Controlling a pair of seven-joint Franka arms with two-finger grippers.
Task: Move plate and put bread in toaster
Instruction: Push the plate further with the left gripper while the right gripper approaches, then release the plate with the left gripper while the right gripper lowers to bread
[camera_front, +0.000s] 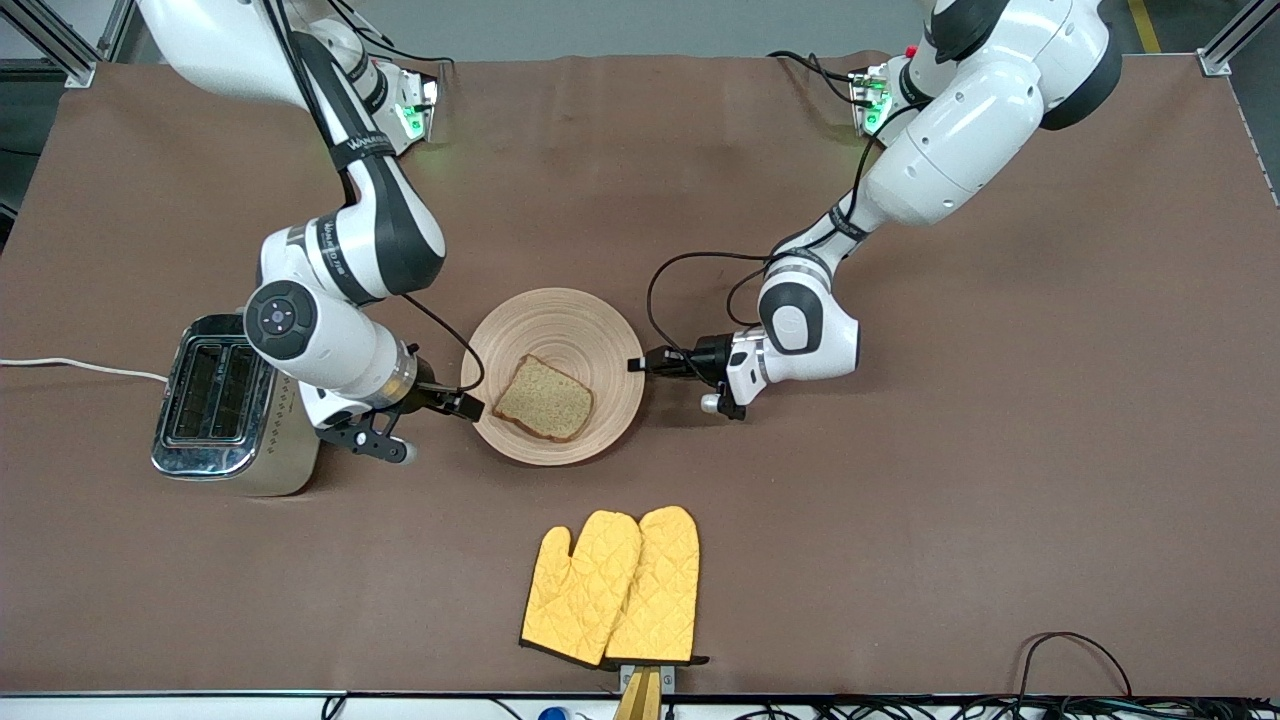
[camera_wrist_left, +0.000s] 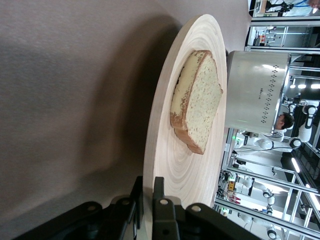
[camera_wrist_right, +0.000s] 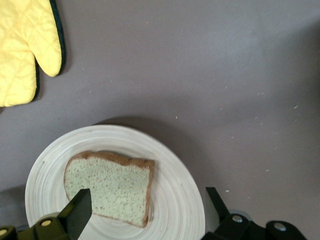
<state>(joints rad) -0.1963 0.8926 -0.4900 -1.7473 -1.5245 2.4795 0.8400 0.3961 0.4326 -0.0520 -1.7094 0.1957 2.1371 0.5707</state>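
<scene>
The plate (camera_front: 560, 310) lies mid-table with the bread (camera_front: 545, 398) flat on it. The toaster (camera_front: 225, 405) stands beside the plate toward the right arm's end. My left gripper (camera_front: 636, 365) is shut on the plate's rim at the side toward the left arm's end; in the left wrist view its jaws (camera_wrist_left: 148, 187) pinch the rim of the plate (camera_wrist_left: 185, 170), with the bread (camera_wrist_left: 197, 105) and toaster (camera_wrist_left: 255, 90) past it. My right gripper (camera_front: 468, 407) is open at the plate's toaster-side rim; in the right wrist view it (camera_wrist_right: 145, 212) spreads wide over the bread (camera_wrist_right: 110, 187) and plate (camera_wrist_right: 175, 200).
Two yellow oven mitts (camera_front: 610, 585) lie nearer the front camera than the plate, and show in the right wrist view (camera_wrist_right: 25, 50). The toaster's white cord (camera_front: 80, 365) runs off toward the right arm's end. A black cable (camera_front: 1070, 650) loops at the front edge.
</scene>
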